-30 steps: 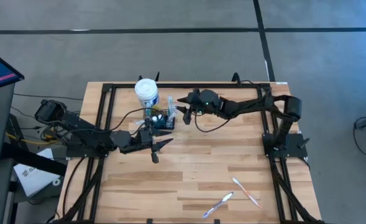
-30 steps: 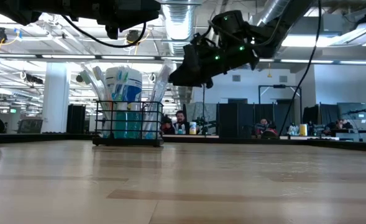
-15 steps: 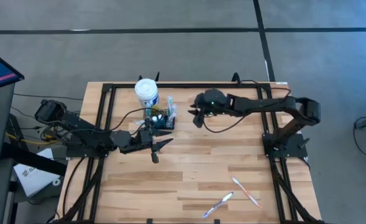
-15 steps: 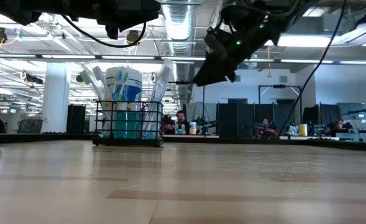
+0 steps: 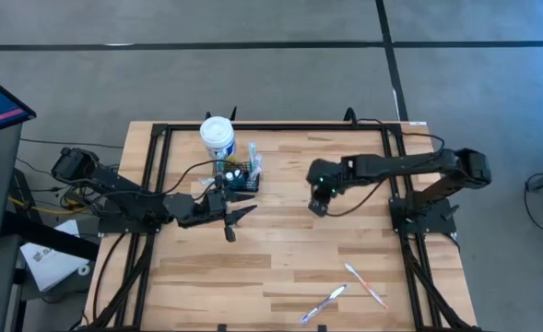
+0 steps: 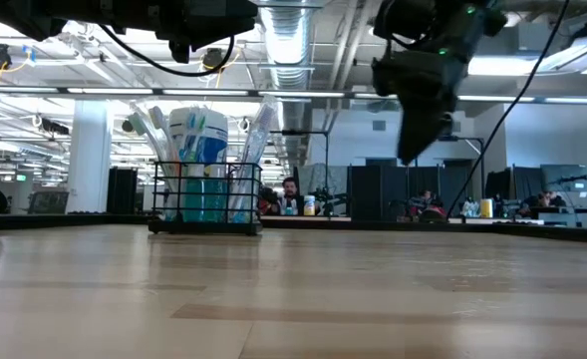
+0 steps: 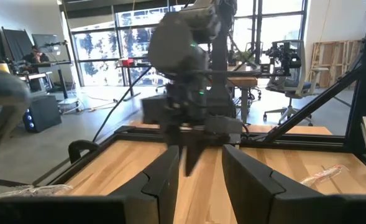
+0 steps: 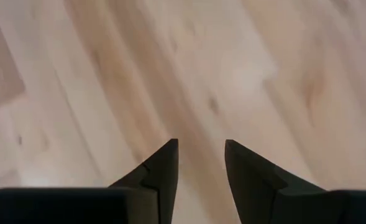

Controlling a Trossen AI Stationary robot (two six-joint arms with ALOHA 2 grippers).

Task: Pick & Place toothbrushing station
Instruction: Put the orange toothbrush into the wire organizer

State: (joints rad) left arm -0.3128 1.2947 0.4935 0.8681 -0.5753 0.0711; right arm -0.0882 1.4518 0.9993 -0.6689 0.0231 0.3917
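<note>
The black caddy (image 5: 244, 177) stands far-left on the table (image 5: 280, 249). The right gripper (image 5: 318, 205), fingers apart and empty, hangs well right of it. The left gripper (image 5: 237, 218), also parted and empty, waits just near of the caddy.

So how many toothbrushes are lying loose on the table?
2, both near the table's front edge on the right arm's side: one beside the other. More may be standing in the black caddy.

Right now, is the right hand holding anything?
No. In the right wrist view the right hand has its fingers apart with only the bare wooden table between them.
</note>
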